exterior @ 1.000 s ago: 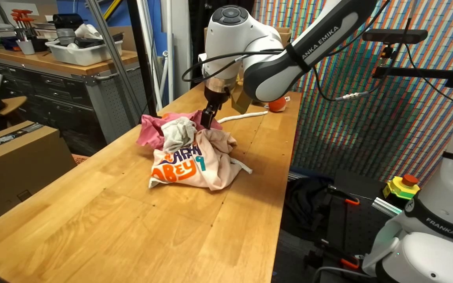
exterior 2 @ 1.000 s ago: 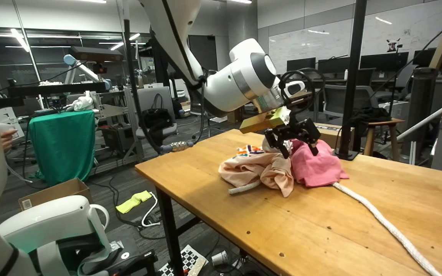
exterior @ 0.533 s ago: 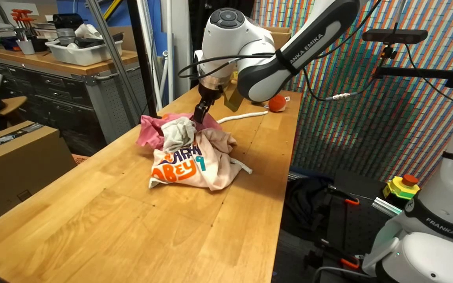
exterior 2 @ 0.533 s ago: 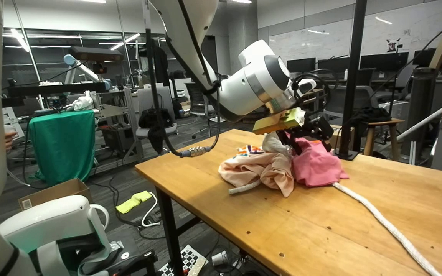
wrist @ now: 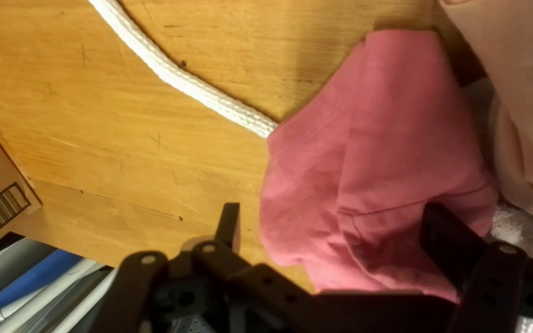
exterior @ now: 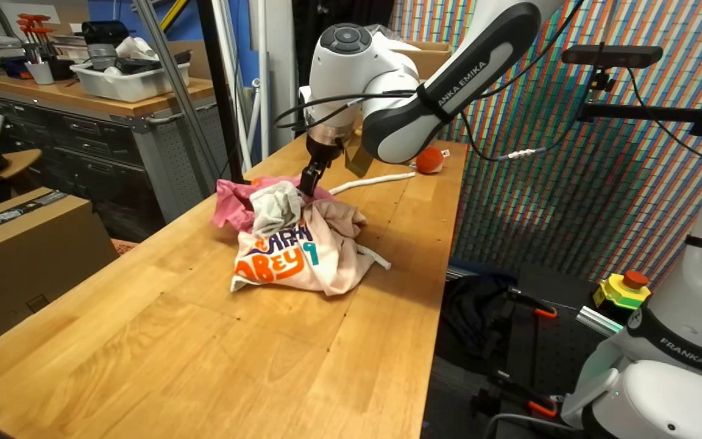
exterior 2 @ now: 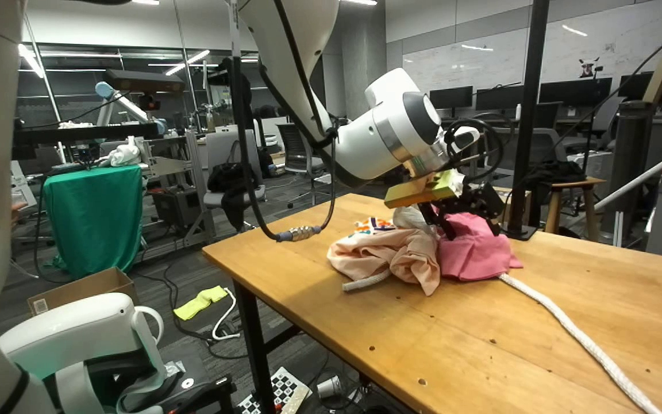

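Black two-fingered gripper (exterior 2: pixel 472 234) sits about as high as before; we find it spread wide, crumpled pink cloth (wrist: pixel 391 152) within reach

A yellow cloth (exterior 2: pixel 200 302) lies on the floor (exterior 2: pixel 204 271).

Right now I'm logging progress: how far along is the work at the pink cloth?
Done: the gripper is open at the pink cloth, one finger over it in the wrist view. In hand: apparently lining up; nothing is gripped and contact is unclear. Remaining: probably closing on that cloth, which lies on the table beside the peach cloth.
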### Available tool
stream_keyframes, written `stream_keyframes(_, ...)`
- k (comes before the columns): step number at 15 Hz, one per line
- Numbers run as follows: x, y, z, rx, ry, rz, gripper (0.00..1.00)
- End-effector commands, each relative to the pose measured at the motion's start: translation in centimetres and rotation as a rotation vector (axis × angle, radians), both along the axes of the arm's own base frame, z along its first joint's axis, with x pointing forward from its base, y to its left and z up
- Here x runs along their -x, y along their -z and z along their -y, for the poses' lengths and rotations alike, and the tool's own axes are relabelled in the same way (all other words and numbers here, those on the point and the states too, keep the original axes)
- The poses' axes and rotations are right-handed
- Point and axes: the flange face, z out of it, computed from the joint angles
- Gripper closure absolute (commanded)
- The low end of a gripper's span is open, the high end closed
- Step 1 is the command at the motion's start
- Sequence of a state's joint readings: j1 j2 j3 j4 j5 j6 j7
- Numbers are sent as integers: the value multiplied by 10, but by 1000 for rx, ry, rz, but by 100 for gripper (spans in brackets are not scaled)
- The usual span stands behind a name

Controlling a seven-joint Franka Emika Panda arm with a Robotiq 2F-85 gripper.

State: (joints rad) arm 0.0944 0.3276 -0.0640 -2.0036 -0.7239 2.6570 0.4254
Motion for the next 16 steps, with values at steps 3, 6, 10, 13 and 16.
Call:
stream_keyframes(3,0,7,-8,-69,-78,-99,0)
stream_keyframes(6,1,1,-14,-144,-115,-151,0)
stream_keyframes(10,-1,-6,-14,-223,-139,-212,0)
stream_keyframes(13,-6,-2,-7,-231,-135,-249,0)
stream_keyframes(16,-12,4,1,-206,-121,-255,0)
